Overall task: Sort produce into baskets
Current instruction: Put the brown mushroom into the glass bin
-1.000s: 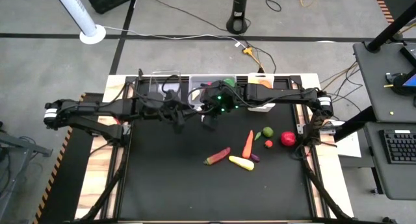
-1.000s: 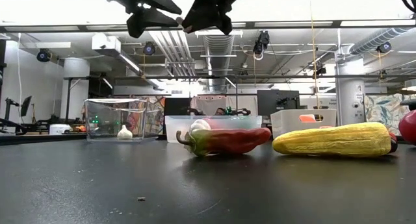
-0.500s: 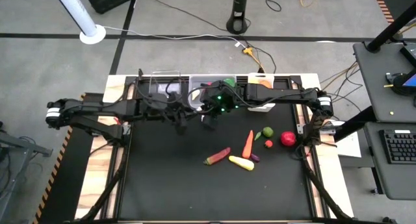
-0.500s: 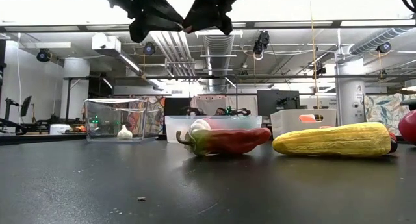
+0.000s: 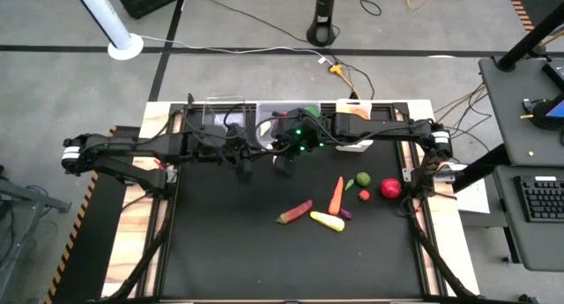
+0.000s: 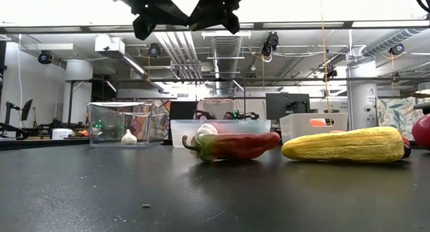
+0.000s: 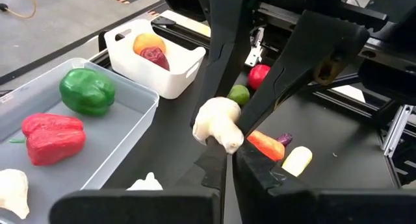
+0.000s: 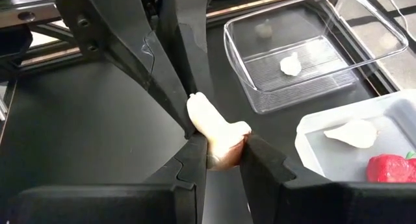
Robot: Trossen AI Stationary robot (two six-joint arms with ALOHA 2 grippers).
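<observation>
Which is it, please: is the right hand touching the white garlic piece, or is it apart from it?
Touching. The right wrist view shows the white garlic piece wedged between the two fingers of the right hand, pressed against both.

My stock: three bins, one narrow clear (image 6: 111, 121), one wide clear (image 7: 140, 97), one white (image 7: 175, 81). Loose on the mat, nine pieces: one long red pepper (image 5: 294, 211), one carrot (image 5: 336, 196), one yellow squash (image 5: 327, 221), one purple bit (image 5: 345, 213), one green fruit (image 5: 362, 179), one small tomato (image 5: 363, 195), one apple (image 5: 390, 189), one small green pepper, one white garlic. One garlic (image 8: 218, 136) in my right gripper (image 8: 222, 156).
</observation>
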